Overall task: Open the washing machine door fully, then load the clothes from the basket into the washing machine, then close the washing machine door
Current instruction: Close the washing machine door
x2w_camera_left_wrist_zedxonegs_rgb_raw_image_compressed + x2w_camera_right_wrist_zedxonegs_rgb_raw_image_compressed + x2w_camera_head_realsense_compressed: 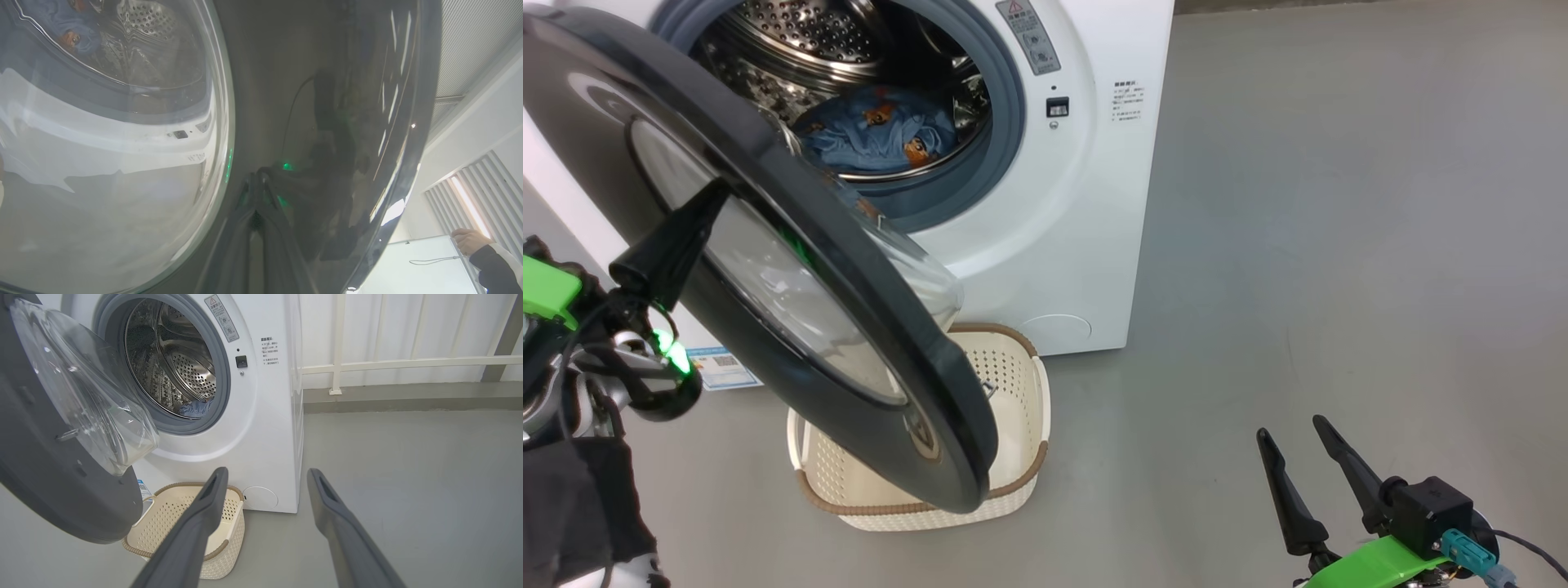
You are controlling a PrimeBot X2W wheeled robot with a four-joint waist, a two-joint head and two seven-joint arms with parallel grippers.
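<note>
A: Left gripper [709, 200]?
B: Fingers pinched together, tips on the washing machine door [580, 86], which stands half-swung. Right gripper [1290, 426] spread, idle.
A: Load?
B: Clothes [874, 135] inside the washing machine [1094, 204]; basket [1023, 482] beneath the door. Only closing left, I'd say.

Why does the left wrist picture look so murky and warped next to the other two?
Left wrist view: the camera sits close to the door, whose glossy black frame mirrors the left gripper and a green light, while its bulging glass bends the clothes behind. Head view: pale glare on that glass. Right wrist view: even light, sharp, fingers looming large.
</note>
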